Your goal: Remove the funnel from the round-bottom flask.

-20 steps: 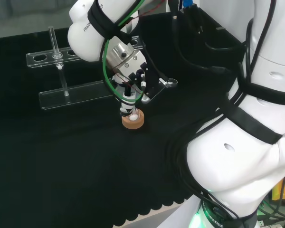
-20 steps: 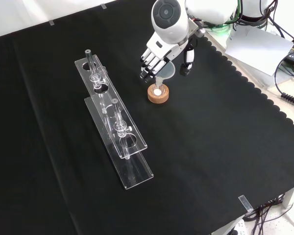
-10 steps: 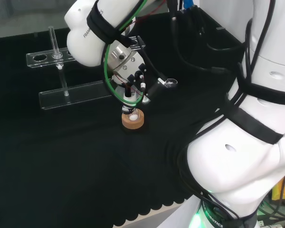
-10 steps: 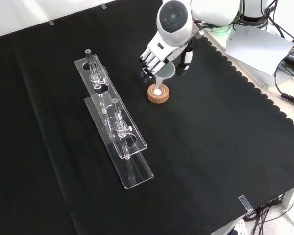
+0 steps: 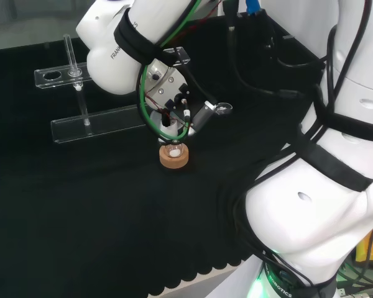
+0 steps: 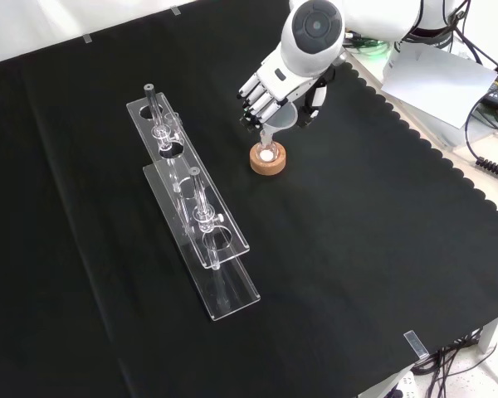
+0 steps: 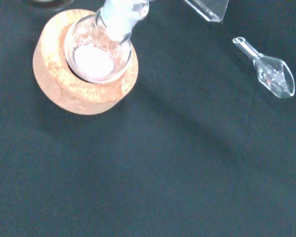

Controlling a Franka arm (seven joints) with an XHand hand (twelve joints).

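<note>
Clear funnel (image 6: 280, 121) pinched in robot hand (image 6: 270, 89), above round-bottom flask (image 6: 267, 154).

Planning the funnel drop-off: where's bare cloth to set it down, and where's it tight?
Front view: bare cloth spreads from the cork ring toward the scalloped bench edge, roomiest right of the clear rack. Another bare stretch lies left of the rack. Crowded: around the flask under the hand, holding the funnel, and near the small glass piece.
</note>
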